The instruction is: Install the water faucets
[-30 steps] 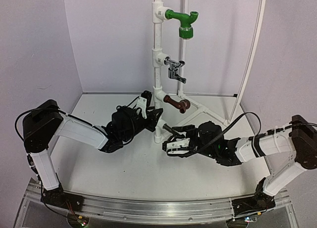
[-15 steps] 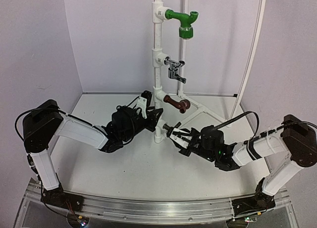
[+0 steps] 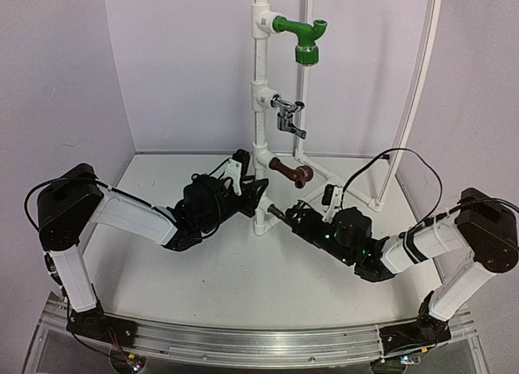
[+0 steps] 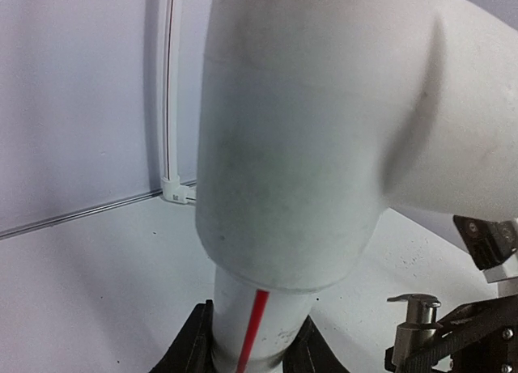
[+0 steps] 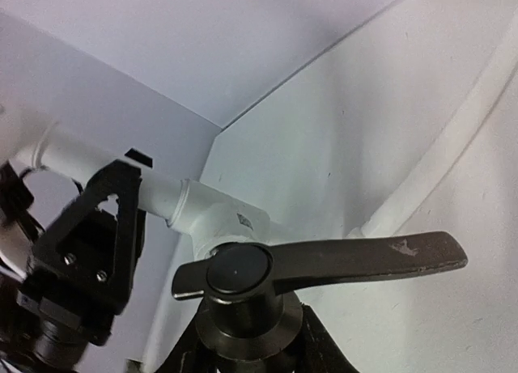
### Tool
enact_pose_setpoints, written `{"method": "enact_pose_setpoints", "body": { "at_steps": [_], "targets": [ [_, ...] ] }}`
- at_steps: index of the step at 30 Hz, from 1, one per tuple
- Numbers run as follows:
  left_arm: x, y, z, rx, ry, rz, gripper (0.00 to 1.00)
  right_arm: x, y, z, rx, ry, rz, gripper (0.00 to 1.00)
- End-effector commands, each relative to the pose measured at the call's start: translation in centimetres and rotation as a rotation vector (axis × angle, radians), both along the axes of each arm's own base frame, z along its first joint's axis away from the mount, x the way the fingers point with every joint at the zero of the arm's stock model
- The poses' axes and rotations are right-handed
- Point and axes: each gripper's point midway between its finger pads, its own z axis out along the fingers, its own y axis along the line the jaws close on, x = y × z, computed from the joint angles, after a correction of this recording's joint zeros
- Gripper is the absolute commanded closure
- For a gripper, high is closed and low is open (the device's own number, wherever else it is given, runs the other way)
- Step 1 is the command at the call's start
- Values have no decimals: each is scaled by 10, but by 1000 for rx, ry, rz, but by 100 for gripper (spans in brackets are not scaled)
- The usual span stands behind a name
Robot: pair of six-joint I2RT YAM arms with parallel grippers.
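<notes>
Step in hand: the dark grey metal faucet with a lever handle [image 5: 239, 281] is held at the lowest white plastic tee fitting [image 3: 261, 220] of the upright white plastic pipe [image 3: 259, 106], at the centre of the overhead view. Its stem has entered the socket.
Right gripper [image 5: 247, 345]: closed on the dark grey faucet. Its round body is pinched between the fingers at the bottom of the wrist view, with the lever lying to the right.
Left gripper [image 4: 252, 355]: clamped on the pipe next to the tee, one finger on each side, at the bottom edge of its wrist view.
Already mounted: the green plastic faucet [image 3: 302, 35] at upper centre, the silver metal faucet [image 3: 286, 114] beneath it, and the brown faucet [image 3: 289, 169] lower down.
Next move: the right gripper lets go to grip the faucet again and turn it further in while the pipe is braced.
</notes>
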Motion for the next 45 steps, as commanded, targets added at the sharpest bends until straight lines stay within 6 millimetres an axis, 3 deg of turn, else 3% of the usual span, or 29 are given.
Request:
{"method": "enact_pose_setpoints", "body": {
  "at_steps": [1,4,7,10,12,16,20,27,29,35,40,43,45],
  "targets": [
    [-10,-2,-66,90,221,-11,100,-2,8,14,455,343,-7,64],
    [-9,-2,-65,89,220,-5,100,-4,5,30,325,249,14,36],
    [-9,-1,-63,90,217,-6,100,-6,-29,21,17,159,-66,15],
    [-10,-1,-62,90,217,-10,100,-13,-54,26,-353,-72,-23,7],
    [-11,-2,-62,89,218,-16,100,-22,-61,28,-630,-252,83,5],
    [-12,-3,-63,91,221,-23,100,-44,-56,26,-1114,-631,402,4],
    [-13,-2,-64,94,223,-23,100,-58,-38,33,-1350,-964,594,2],
    [-13,-2,-65,101,221,-26,100,-45,-17,45,-1604,-1334,578,2],
    [-13,-3,-65,104,217,-28,100,-38,-9,52,-1630,-1376,542,3],
    [-13,-4,-63,106,213,-36,100,-11,8,35,-1752,-1370,531,9],
    [-14,-6,-64,104,217,-47,100,12,7,31,-1830,-1284,429,16],
    [-14,-5,-63,104,213,-44,100,20,-3,25,-1840,-1174,382,27],
    [-14,-5,-62,106,210,-44,100,20,-7,22,-1783,-1109,362,40]
  ]
}}
